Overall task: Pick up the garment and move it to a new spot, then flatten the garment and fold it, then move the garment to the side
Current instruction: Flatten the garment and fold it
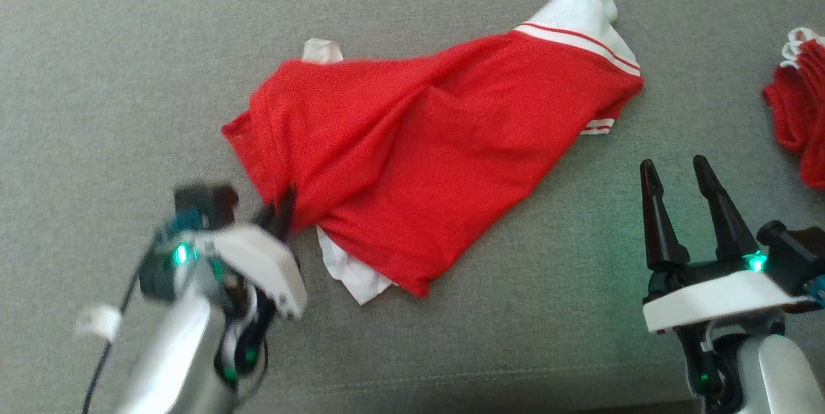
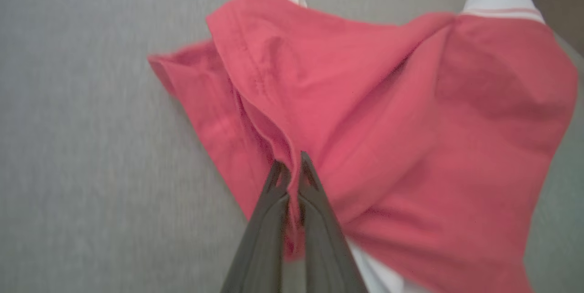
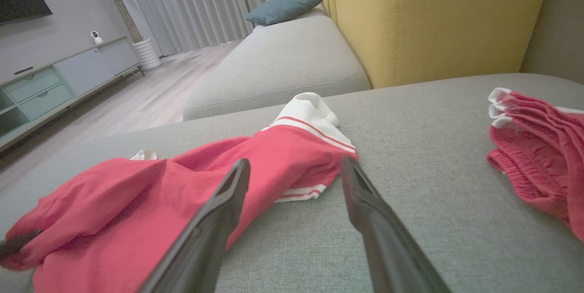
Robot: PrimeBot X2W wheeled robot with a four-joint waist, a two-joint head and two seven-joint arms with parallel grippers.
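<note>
The left gripper (image 2: 289,161), nearest, is pinched tight on a fold at the near-left edge of the red garment (image 1: 438,162). A grey cushion (image 1: 116,53) spreads under everything. The garment lies crumpled on it, its long axis running from that gripper up and right to a white-trimmed end. The right gripper (image 1: 673,166), jaws spread and empty, is near that end. Another red cloth (image 1: 799,117) lies well apart, far right, likely out of the way.
</note>
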